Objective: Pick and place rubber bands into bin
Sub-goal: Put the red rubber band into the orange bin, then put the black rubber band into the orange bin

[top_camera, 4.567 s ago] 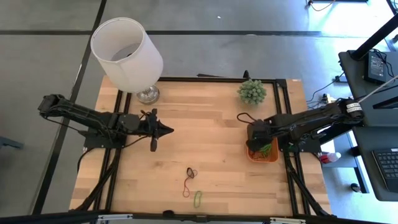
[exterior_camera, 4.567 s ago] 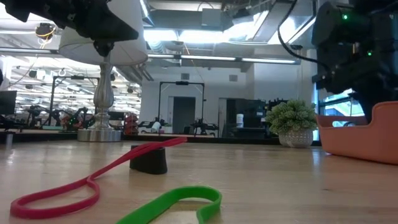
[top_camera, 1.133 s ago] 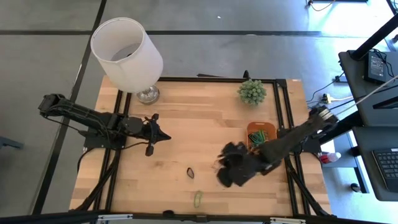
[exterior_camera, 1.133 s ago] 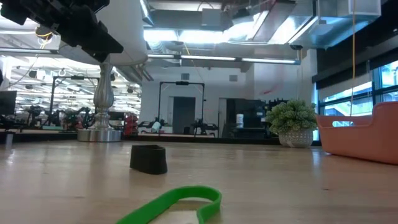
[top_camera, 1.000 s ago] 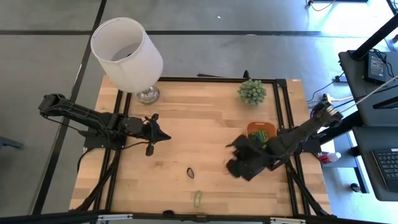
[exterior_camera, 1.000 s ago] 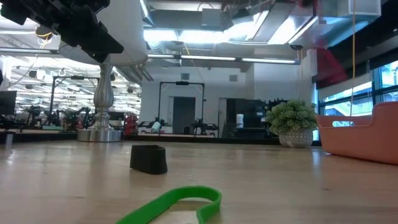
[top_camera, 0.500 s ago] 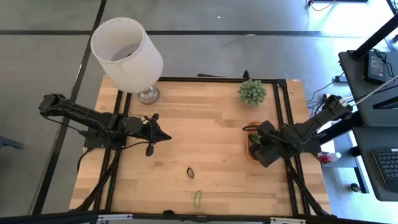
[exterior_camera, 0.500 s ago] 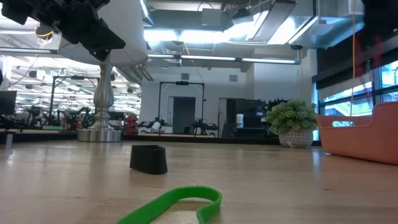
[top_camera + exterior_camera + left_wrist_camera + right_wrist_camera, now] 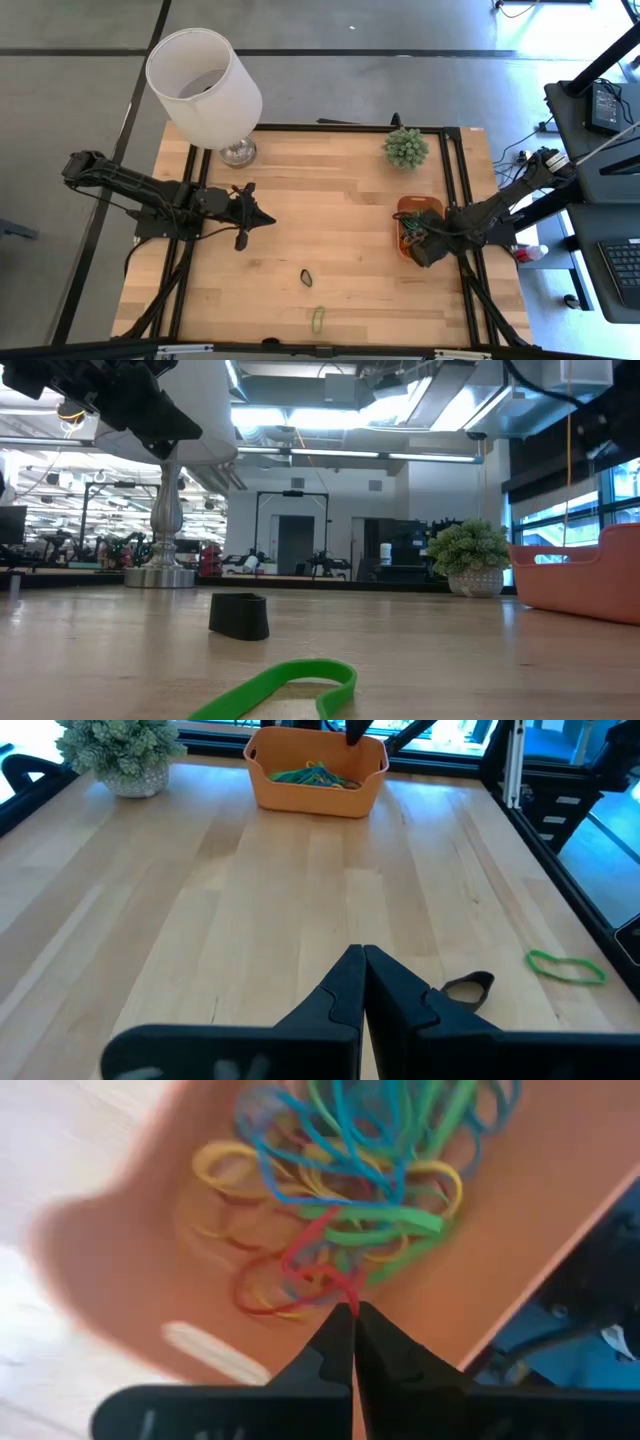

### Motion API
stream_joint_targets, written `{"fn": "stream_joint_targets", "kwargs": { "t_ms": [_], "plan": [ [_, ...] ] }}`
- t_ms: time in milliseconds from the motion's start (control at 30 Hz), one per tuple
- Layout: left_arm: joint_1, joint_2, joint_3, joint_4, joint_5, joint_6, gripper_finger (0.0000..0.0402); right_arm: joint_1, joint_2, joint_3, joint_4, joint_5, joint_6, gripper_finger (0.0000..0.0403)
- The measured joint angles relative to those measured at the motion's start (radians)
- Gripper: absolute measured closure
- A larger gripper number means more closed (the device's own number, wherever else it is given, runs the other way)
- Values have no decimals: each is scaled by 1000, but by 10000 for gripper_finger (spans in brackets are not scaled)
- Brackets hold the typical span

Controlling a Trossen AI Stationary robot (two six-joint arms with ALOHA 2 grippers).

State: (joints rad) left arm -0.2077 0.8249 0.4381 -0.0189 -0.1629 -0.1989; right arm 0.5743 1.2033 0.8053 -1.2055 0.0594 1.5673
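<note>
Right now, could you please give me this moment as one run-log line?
right gripper: shut on red band, over bin | left gripper: shut, waiting | still on table: dark band, green band

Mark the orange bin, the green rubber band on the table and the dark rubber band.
orange bin (image 9: pixel 316 796), left wrist view, front wall.
green rubber band (image 9: pixel 566 967), left wrist view, middle of the loop's strand.
dark rubber band (image 9: pixel 307 277), high view, the loop itself.
</note>
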Motion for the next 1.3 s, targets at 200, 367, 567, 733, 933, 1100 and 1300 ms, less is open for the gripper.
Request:
{"fn": "stream_joint_targets", "kwargs": {
  "t_ms": [200,367,567,733,933,1100,1300],
  "plan": [
    [0,0,0,0,-24,0,398,0,-1,-61,44,-18,3,379],
    [0,0,0,0,-26,1,398,0,-1,-67,45,44,11,342],
    [0,0,0,0,-26,1,398,0,-1,-67,17,45,18,282],
    [0,0,0,0,-26,2,398,0,-1,-67,17,45,18,238],
    [0,0,0,0,-26,2,398,0,-1,-67,20,45,18,204],
    [0,0,0,0,-26,2,398,0,-33,-65,177,29,-59,199],
    [0,0,0,0,-26,2,398,-8,-50,-69,46,44,51,199]
  ]
}}
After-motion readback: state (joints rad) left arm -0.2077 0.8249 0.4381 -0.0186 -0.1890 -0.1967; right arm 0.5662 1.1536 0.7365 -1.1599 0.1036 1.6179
